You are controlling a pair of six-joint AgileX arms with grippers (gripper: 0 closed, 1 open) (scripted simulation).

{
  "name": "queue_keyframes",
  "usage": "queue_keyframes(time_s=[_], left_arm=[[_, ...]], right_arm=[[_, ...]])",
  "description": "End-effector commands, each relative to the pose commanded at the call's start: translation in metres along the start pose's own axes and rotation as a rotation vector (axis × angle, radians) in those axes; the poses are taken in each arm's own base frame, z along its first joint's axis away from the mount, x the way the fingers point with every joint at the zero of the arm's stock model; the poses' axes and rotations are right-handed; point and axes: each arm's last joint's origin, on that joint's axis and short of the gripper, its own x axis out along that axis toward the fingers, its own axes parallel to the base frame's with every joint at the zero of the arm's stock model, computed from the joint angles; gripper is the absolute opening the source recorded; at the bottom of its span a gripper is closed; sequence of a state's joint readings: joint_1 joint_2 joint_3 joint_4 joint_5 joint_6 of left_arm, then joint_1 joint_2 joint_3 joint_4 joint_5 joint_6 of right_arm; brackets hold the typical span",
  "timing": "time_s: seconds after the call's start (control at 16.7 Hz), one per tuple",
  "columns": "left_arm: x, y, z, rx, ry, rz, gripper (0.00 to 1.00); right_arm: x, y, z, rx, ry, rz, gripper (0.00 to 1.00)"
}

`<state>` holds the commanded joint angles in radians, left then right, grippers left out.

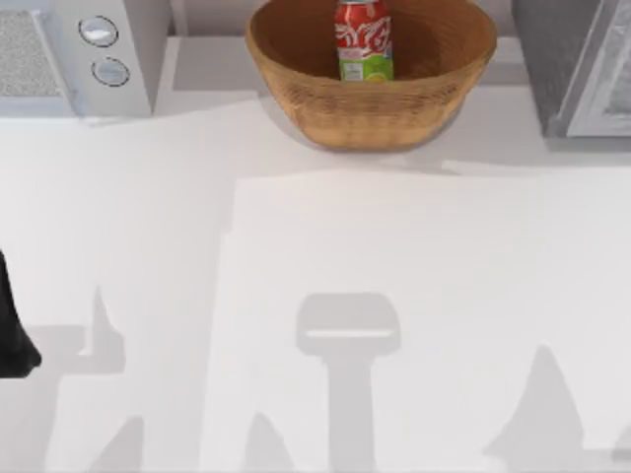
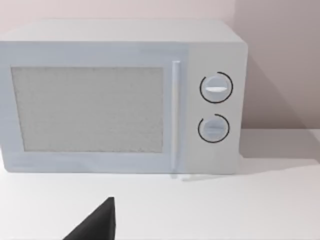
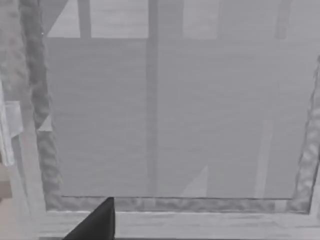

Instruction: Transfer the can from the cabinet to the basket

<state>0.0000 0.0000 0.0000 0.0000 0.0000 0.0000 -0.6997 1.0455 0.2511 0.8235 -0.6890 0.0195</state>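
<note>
The red can (image 1: 364, 39) with the green band stands upright inside the wicker basket (image 1: 296, 59), at the back middle of the table. The dark-grey cabinet (image 1: 552, 59) with its pale door panel (image 1: 609, 89) sits at the back right, apart from the basket. In the right wrist view the pale door panel (image 3: 175, 115) is close ahead, with a dark part of my right gripper (image 3: 97, 222) low in that picture. My left arm (image 1: 12, 330) is at the table's left edge, far from the basket. A dark part of my left gripper (image 2: 97, 222) shows in the left wrist view.
A light-grey microwave (image 1: 79, 54) with two round dials stands at the back left; the left wrist view faces the microwave's front (image 2: 120, 100). The white tabletop (image 1: 325, 296) in front of the basket carries only shadows.
</note>
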Motion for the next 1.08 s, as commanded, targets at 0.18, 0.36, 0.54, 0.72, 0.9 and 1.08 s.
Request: queue_keyframes(time_s=[0.18,0.36,0.54,0.72,0.9,1.08], left_arm=[[0.000,0.000,0.000,0.000,0.000,0.000,1.00],[0.000,0.000,0.000,0.000,0.000,0.000,1.00],[0.000,0.000,0.000,0.000,0.000,0.000,1.00],[0.000,0.000,0.000,0.000,0.000,0.000,1.00],[0.000,0.000,0.000,0.000,0.000,0.000,1.00],[0.000,0.000,0.000,0.000,0.000,0.000,1.00]], right_arm=[[0.001,-0.042,-0.014,0.007,0.010,-0.001,1.00],[-0.005,-0.072,-0.029,0.011,0.014,0.001,1.00],[-0.011,-0.087,-0.037,0.010,0.014,0.004,1.00],[-0.011,-0.088,-0.038,0.010,0.014,0.004,1.00],[-0.011,-0.087,-0.038,0.013,0.017,0.006,1.00],[-0.005,-0.097,-0.027,0.010,0.014,0.013,1.00]])
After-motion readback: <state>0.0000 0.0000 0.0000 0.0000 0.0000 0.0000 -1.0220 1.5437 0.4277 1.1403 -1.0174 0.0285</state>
